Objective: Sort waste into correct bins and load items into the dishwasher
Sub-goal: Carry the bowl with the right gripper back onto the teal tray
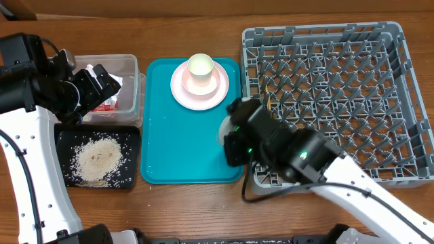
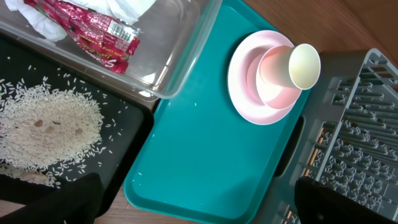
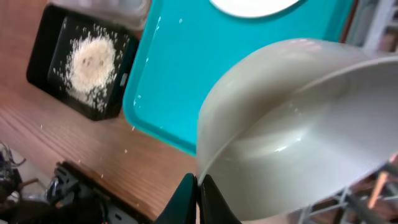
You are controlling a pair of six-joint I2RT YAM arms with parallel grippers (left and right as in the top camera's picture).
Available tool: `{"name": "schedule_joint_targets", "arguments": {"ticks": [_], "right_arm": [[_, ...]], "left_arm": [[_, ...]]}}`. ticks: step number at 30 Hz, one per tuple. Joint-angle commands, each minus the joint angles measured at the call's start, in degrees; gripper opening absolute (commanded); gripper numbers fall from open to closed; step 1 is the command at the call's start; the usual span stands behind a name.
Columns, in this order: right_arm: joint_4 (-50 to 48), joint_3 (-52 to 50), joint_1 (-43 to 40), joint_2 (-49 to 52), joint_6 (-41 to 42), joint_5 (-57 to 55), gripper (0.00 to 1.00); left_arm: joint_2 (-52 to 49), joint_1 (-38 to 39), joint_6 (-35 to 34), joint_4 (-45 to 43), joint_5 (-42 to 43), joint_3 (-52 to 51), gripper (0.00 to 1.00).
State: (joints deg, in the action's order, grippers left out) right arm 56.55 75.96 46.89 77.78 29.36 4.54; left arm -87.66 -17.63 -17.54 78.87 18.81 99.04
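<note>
Grey-green bowl (image 3: 292, 124) hangs tilted on its side, its rim pinched between the fully closed fingers of the right tool (image 3: 199, 188), with the hollow facing the wrist camera. It sits in the air over the right edge of the teal tray (image 1: 183, 152), just beside the near left corner of the grey dish rack (image 1: 319, 30), which fills the right half of the wooden table (image 1: 203, 210). The right arm reaches in from the table's near right corner and covers part of the rack's near left side. On the far end of the teal tray stands a pale pink plate (image 1: 182, 95) carrying a pink bowl (image 2: 273, 93) with a small cream cup (image 1: 200, 66) inside it. Towards the table's left edge, a clear tub (image 1: 139, 88) holds a red snack wrapper (image 2: 99, 37) and a crumpled white napkin (image 2: 124, 9). Touching its near side lies a shallow black tray (image 1: 64, 139) with a heap of white rice (image 1: 98, 159), and a few grains are scattered on the table. The left tool (image 2: 196, 186) hovers above the clear tub with its fingers spread wide and nothing between them.
</note>
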Motion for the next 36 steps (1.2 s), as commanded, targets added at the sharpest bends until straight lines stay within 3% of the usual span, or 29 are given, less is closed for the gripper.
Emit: {"name": "schedule_joint_targets", "arguments": {"ticks": [1, 7, 13, 20, 27, 31, 36], "right_arm": [[-2.82, 1.42, -3.3, -0.39, -7.52, 7.91, 0.04], [-8.98, 1.25, -1.51, 2.89, -11.52, 9.9, 0.04], [-11.28, 1.25, 1.86, 13.11, -16.28, 8.57, 0.04], [-13.49, 1.25, 4.83, 24.7, -16.37, 5.57, 0.04], [-13.97, 1.25, 5.55, 27.82, -16.33, 3.15, 0.05], [-14.47, 1.27, 5.55, 27.82, -16.33, 3.02, 0.26], [-14.56, 1.27, 5.55, 27.82, -16.33, 2.99, 0.36]], "left_arm": [[0.76, 0.07, 1.25, 0.0, -0.39, 0.7, 1.0], [0.76, 0.07, 1.25, 0.0, -0.39, 0.7, 1.0], [0.76, 0.07, 1.25, 0.0, -0.39, 0.7, 1.0], [0.76, 0.07, 1.25, 0.0, -0.39, 0.7, 1.0], [0.76, 0.07, 1.25, 0.0, -0.39, 0.7, 1.0], [0.76, 0.07, 1.25, 0.0, -0.39, 0.7, 1.0], [0.76, 0.07, 1.25, 0.0, -0.39, 0.7, 1.0]]}}
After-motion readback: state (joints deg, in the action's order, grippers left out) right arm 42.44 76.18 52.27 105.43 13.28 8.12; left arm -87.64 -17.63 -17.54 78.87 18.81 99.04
